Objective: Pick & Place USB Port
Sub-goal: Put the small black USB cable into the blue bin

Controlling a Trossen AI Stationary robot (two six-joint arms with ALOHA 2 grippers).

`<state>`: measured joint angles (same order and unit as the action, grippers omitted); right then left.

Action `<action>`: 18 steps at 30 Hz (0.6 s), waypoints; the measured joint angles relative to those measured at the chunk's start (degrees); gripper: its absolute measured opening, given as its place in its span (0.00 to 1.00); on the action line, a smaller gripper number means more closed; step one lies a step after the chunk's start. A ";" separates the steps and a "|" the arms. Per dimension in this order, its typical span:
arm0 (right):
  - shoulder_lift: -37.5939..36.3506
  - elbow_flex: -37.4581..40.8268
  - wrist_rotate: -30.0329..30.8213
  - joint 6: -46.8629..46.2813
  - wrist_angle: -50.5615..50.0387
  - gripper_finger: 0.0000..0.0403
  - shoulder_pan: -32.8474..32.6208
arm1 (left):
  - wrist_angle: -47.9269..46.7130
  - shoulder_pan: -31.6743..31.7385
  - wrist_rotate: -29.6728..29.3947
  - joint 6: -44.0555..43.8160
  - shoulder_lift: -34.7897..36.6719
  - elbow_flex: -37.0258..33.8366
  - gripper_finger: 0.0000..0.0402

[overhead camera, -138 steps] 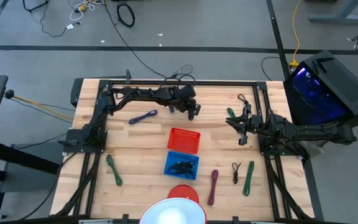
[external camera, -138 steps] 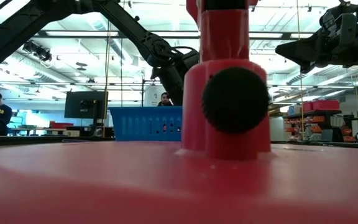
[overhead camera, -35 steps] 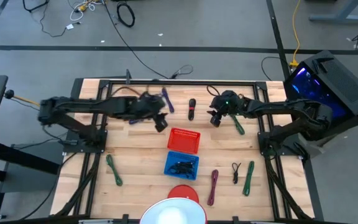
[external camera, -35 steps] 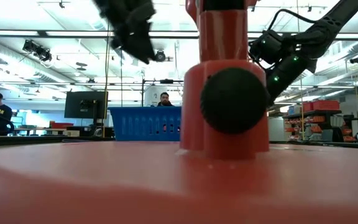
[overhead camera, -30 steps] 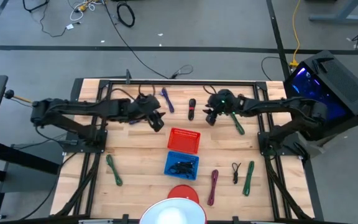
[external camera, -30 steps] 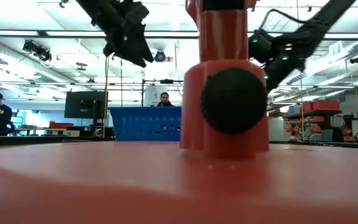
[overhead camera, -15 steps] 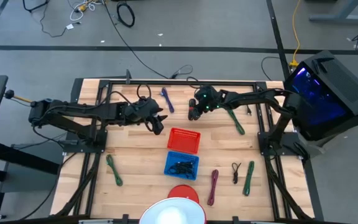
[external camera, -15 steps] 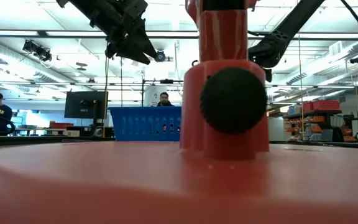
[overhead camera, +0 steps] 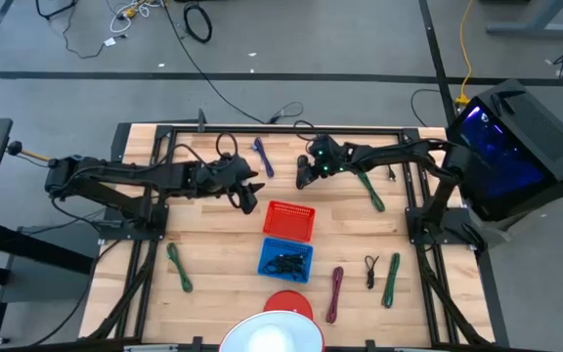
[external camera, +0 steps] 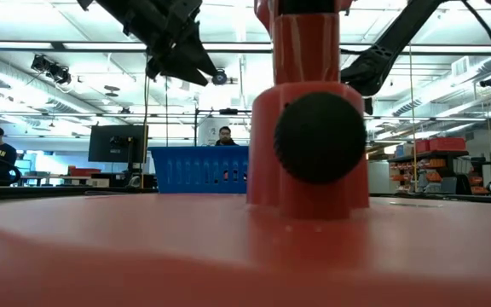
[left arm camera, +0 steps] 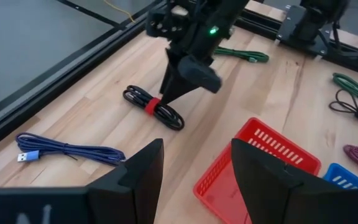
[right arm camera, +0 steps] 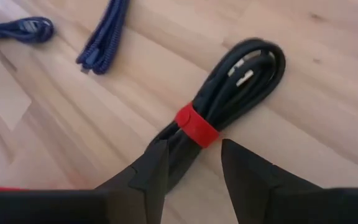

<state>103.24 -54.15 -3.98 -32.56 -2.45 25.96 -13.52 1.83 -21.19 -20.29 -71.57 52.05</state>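
Because it is a coil of thin wire cinched by a red band, the black USB cable (right arm camera: 219, 102) should be light and soft, its loops liable to splay, so the banded middle (right arm camera: 197, 126) looks the firmest place to take hold. It lies flat on the table (overhead camera: 203, 230) right under the right gripper (right arm camera: 189, 163), whose fingers stand parted on either side of one end of the coil, just short of the band, holding nothing yet.

Just past that gripper lie two blue cables (right arm camera: 104, 34), one a little farther off. The left gripper (left arm camera: 194, 171) hovers open and empty nearby, with the red basket (left arm camera: 253, 168) just below and beside it and the blue basket (overhead camera: 285, 260) beyond that.

Counted from above: one black banded cable, two blue, one purple (overhead camera: 335, 291), three green (overhead camera: 179, 266), two small black cables (overhead camera: 370, 271), two baskets.
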 joint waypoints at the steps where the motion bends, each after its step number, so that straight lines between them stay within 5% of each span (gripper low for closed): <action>1: 0.73 0.00 -0.33 -0.29 0.73 0.38 0.00 | 0.02 -0.17 0.02 0.00 0.00 0.00 0.48; 13: 6.67 -2.39 -2.81 -1.91 3.97 0.37 0.73 | 0.00 -1.23 -0.15 0.59 0.00 0.02 0.48; 18: 6.82 -2.67 -2.09 2.10 3.50 0.13 0.68 | -0.01 -1.21 -0.17 0.59 -0.02 0.02 0.48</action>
<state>110.06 -56.82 -6.07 -30.45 1.05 26.63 -13.53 0.62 -21.37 -19.70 -71.59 52.07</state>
